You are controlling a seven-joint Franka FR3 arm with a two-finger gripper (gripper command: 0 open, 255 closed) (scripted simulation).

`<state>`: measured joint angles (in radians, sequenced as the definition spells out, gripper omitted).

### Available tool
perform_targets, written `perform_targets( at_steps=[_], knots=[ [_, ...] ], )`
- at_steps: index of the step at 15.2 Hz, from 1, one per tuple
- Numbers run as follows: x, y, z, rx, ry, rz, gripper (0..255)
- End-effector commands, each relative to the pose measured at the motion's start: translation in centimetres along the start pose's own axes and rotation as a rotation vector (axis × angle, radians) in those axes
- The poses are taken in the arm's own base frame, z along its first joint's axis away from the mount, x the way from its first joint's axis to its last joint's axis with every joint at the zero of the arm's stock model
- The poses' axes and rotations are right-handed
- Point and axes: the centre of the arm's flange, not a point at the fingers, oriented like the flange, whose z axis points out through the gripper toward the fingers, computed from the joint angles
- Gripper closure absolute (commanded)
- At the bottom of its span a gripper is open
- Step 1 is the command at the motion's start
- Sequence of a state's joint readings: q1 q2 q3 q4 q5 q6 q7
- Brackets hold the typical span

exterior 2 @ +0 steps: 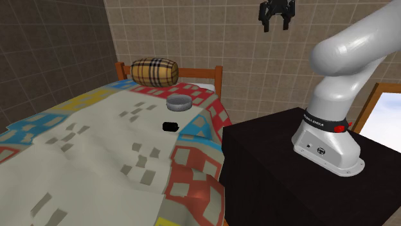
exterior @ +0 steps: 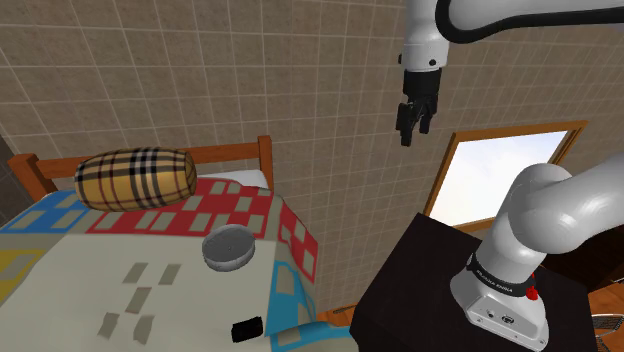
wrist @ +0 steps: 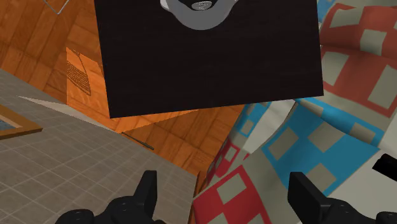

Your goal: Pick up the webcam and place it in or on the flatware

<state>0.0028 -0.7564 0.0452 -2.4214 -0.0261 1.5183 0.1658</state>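
The webcam is a small black block lying on the patchwork quilt near the bed's side edge. The flatware is a round grey bowl standing on the quilt a little beyond the webcam, toward the headboard. My gripper hangs high in the air, open and empty, over the gap between bed and stand. It is far above both objects. In the wrist view a black shape at the quilt's edge may be the webcam.
A plaid bolster pillow lies against the wooden headboard. The black stand sits close beside the bed, with a strip of wooden floor between them. A window is in the tiled wall.
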Motion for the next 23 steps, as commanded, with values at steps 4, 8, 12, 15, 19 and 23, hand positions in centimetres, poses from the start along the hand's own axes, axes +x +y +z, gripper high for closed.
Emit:
perform_targets(
  at_steps=[4,8,12,15,19,23],
  knots=[
    [1.8,-2.6,2.2,-0.002,0.015,-0.052,0],
    [4.0,-6.2,5.2,-0.004,0.036,-0.12,0],
    [5.9,-10.0,8.1,-0.007,0.057,-0.189,0],
    [7.3,-12.9,10.2,-0.009,0.072,-0.24,0],
    [8.9,-16.9,13.1,-0.012,0.092,-0.309,0],
    [10.4,-20.9,15.9,-0.014,0.113,-0.378,0]
  ],
)
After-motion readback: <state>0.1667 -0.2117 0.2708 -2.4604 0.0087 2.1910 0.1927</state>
